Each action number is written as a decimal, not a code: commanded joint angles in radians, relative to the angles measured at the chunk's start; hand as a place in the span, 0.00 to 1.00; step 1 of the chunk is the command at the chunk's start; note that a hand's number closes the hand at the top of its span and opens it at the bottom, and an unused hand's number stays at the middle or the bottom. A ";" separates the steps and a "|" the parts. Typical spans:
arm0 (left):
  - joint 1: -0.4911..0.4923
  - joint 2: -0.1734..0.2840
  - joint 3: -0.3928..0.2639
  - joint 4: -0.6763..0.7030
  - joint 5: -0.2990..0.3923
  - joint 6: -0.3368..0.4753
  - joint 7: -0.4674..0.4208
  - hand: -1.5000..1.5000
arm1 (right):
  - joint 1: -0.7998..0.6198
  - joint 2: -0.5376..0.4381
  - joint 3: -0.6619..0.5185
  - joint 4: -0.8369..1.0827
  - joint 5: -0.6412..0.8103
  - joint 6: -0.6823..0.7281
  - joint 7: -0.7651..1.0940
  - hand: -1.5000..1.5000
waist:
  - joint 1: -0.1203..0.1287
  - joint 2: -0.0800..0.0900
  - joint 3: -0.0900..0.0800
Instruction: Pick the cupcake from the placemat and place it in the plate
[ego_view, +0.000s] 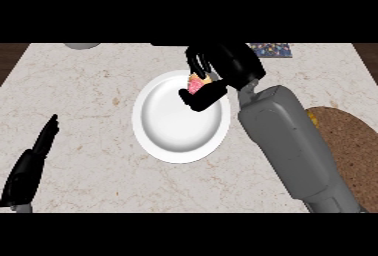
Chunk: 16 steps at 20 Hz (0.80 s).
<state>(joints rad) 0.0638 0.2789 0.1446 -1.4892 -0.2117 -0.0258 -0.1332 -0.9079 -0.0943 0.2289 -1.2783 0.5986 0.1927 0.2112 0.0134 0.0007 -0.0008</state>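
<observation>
A white round plate (173, 125) lies in the middle of the marble counter. My right hand (225, 65) hangs over the plate's upper right rim, its fingers and thumb curled round a pink-frosted cupcake (196, 85), most of which is hidden by the hand. A brown woven placemat (347, 145) lies at the right edge, partly behind my right forearm. At the lower left my left hand (29, 165) rests with its fingers straight, holding nothing.
A dark patterned object (269, 50) sits at the counter's far edge, right of centre. A grey round object (81, 45) shows at the far left edge. Dark wood (11, 60) borders the counter on both sides.
</observation>
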 joint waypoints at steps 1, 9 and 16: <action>-0.005 -0.021 -0.004 0.047 -0.039 0.037 -0.040 0.50 | -0.025 0.090 0.059 0.093 0.043 -0.026 0.051 1.00 | -0.001 0.001 0.000; -0.041 -0.019 -0.021 0.020 -0.024 -0.009 0.002 0.50 | -0.056 0.094 0.214 0.389 -0.160 -0.203 -0.026 1.00 | 0.036 0.009 0.000; -0.037 -0.046 -0.036 -0.005 -0.047 0.013 0.015 0.50 | -0.112 0.094 0.304 0.551 -0.323 -0.404 0.045 0.00 | 0.034 0.008 0.001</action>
<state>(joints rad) 0.0457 0.2492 0.1187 -1.4946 -0.2410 -0.0289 -0.1347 -0.9951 -0.0020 0.4542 -0.8071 0.3688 -0.1117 0.2487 0.0462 0.0079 -0.0003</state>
